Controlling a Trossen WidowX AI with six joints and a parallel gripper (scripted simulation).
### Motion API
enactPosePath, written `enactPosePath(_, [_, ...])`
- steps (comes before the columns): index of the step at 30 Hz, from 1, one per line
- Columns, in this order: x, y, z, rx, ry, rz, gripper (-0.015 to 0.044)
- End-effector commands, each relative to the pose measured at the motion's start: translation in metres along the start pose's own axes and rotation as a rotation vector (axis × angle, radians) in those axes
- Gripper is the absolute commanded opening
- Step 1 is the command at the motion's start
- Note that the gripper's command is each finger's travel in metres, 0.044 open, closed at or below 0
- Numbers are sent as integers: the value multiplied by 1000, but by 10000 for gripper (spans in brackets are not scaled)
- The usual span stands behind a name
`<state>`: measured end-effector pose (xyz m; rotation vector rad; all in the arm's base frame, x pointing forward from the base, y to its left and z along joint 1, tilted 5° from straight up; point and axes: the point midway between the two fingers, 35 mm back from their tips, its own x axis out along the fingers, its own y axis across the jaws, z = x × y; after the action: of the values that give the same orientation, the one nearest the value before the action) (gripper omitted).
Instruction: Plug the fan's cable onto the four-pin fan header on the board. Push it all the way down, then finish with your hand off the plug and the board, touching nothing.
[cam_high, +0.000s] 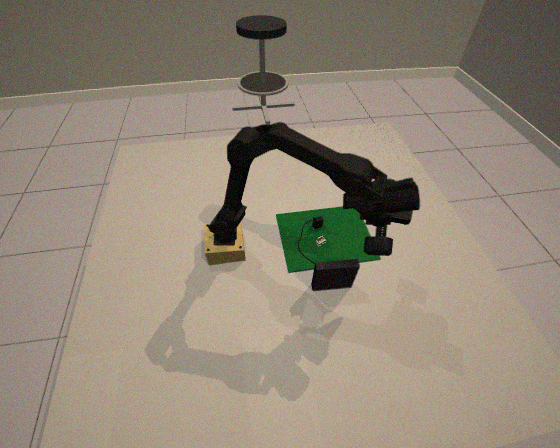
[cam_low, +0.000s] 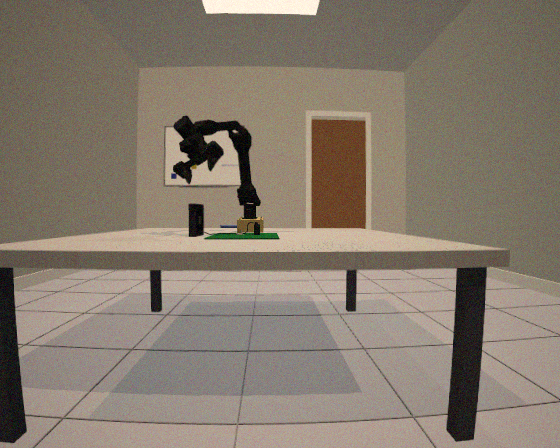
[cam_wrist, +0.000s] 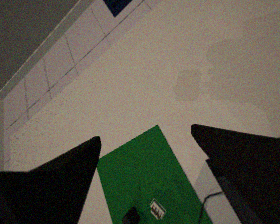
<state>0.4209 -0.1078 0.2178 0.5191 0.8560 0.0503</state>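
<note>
The green board (cam_high: 350, 245) (cam_low: 225, 236) (cam_wrist: 132, 172) lies flat on the table. The cable's small black plug (cam_high: 317, 222) (cam_low: 257, 228) (cam_wrist: 131, 216) stands on it, beside and apart from the small white header (cam_high: 321, 241) (cam_wrist: 158, 208). The thin black cable (cam_high: 300, 240) (cam_wrist: 203, 202) curves from the plug to the black fan (cam_high: 335, 276) (cam_low: 196, 220), which stands upright at the board's edge. My gripper (cam_low: 200, 175) (cam_wrist: 147, 134) is open and empty, high above the table and touching nothing. Its fingertips are hidden in the top view. The header's pins are too small to make out.
The arm stands on a yellow base block (cam_high: 225, 257) left of the board. The fan is the tall obstacle at the board's near edge in the top view. A stool (cam_high: 261, 27) stands beyond the table. A blue object (cam_wrist: 116, 6) shows at the wrist view's top edge.
</note>
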Motion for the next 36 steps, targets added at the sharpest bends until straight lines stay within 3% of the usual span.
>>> enactPosePath(1, [20, 45, -54, -117, 197, -66, 440])
enactPosePath(13, [3, 122, -186, -606, 622, -270, 440])
enactPosePath(25, [4, 122, -189, -616, 629, -275, 440])
enactPosePath(33, [73, 86, -229, -616, 629, -275, 440])
enactPosePath(36, [80, 81, -235, -616, 629, -275, 440])
